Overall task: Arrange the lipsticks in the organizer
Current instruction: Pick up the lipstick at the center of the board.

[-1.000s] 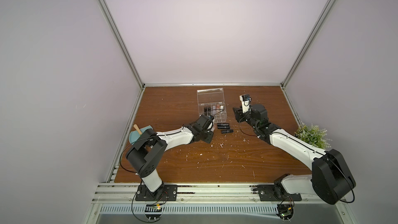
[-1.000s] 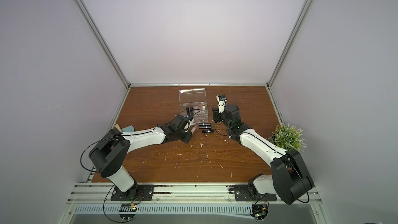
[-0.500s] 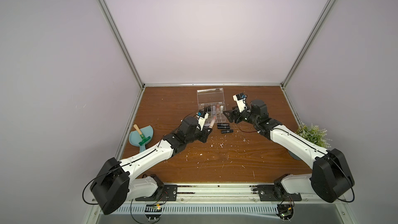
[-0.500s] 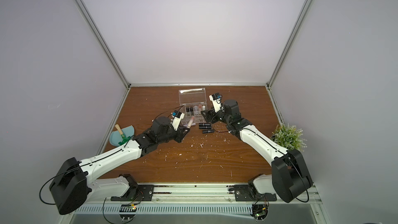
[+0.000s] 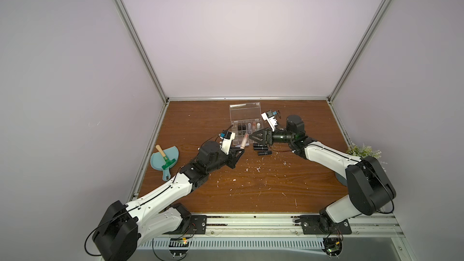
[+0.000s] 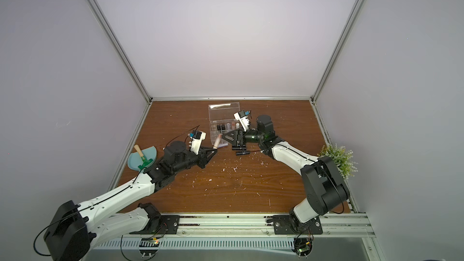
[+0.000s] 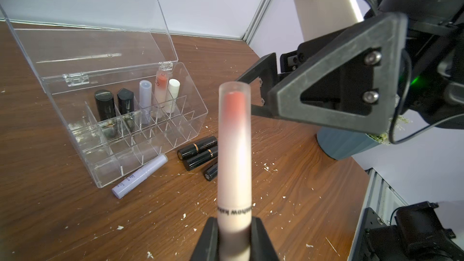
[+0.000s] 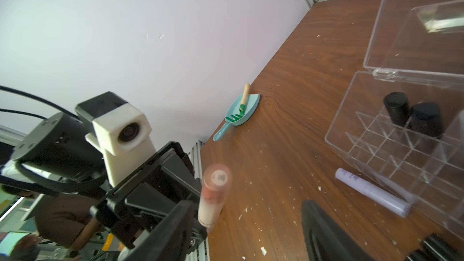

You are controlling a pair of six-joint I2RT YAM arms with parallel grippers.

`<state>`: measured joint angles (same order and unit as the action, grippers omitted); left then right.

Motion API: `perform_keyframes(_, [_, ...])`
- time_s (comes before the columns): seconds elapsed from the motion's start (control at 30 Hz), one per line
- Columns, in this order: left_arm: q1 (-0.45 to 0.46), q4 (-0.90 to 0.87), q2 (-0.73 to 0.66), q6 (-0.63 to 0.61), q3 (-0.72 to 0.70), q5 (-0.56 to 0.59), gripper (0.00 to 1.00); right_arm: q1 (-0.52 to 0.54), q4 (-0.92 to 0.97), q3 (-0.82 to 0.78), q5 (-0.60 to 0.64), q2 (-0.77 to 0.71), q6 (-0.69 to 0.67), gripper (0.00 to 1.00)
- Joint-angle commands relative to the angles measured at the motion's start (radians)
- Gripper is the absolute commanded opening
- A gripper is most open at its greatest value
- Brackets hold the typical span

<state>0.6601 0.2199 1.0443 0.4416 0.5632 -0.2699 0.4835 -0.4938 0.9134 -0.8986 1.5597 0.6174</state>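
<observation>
Left pincer: clamped on the base of a beige-pink lipstick, its free end raised, I'd say for a handover.
Right pincer: jaws apart and empty, just beside that tube's tip, not around it.
Organizer: middle of the table's far edge, lid up, five lipsticks standing in the back row.
Loose: lilac tube and black tubes beside its front wall.

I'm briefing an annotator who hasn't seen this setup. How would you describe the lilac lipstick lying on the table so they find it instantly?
Find the clear organizer with its lid raised on the wooden table. Just outside its front wall lies one lilac lipstick. The tubes lying next to it are black with gold bands, and the other lilac one stands inside a compartment.
</observation>
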Motion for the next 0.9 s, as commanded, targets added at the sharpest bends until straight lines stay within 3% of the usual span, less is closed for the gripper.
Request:
perform_keyframes(0.0, [-0.01,0.032,0.0,0.002,-0.004,-0.021,0.2,0.019,-0.129,0.045,-0.092,-0.011,0.081,0.69])
perform_keyframes(0.13, [-0.01,0.029,0.002,-0.003,-0.005,-0.02,0.2,0.033,-0.176,0.053,-0.103,-0.004,0.119,0.58])
perform_keyframes(0.43, [-0.01,0.023,-0.004,-0.005,-0.001,-0.02,0.2,0.052,-0.187,0.069,-0.112,0.015,0.129,0.45])
perform_keyframes(0.7, [-0.01,0.022,-0.012,-0.008,0.0,-0.034,0.2,0.054,-0.136,0.107,-0.1,0.037,0.097,0.43])
perform_keyframes(0.87, [-0.01,0.019,-0.012,-0.012,0.0,-0.032,0.2,0.058,-0.136,0.104,-0.105,0.038,0.098,0.35])
